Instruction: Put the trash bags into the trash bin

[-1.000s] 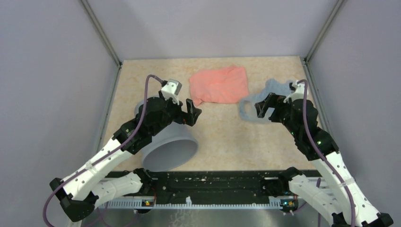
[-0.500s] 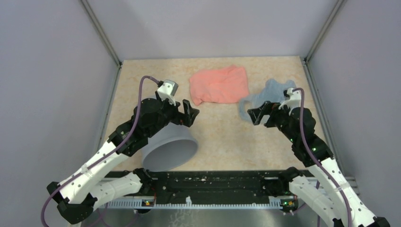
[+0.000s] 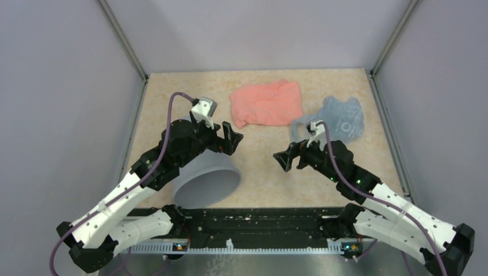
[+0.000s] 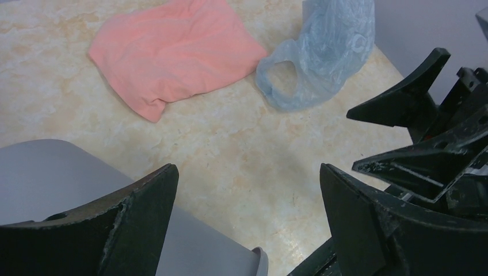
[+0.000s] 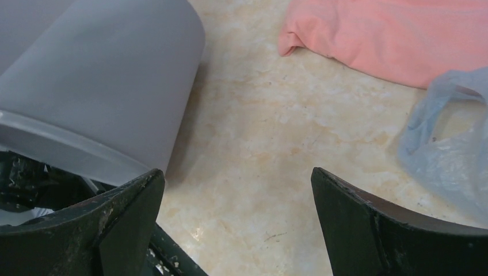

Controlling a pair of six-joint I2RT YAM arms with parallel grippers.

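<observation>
Top external: your left end effector (image 3: 229,140) has its jaws wide apart and grips nothing. It hangs just above the wall of the grey trash bin (image 3: 210,178), toward the tabletop's (image 3: 265,172) near-left corner. Right end effector (image 3: 288,158) is also spread wide and empty, mid-tabletop, pointing toward the bin. Trash bag (image 3: 339,122), pale blue and crumpled, lies toward the far-right corner, apart from the right end effector. Pink cloth (image 3: 266,103) lies just beside the bag.

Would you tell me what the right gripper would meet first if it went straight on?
Most likely the bin, since the open right gripper points only slightly down; if it runs steeper, bare table. Depth is unclear.
</observation>
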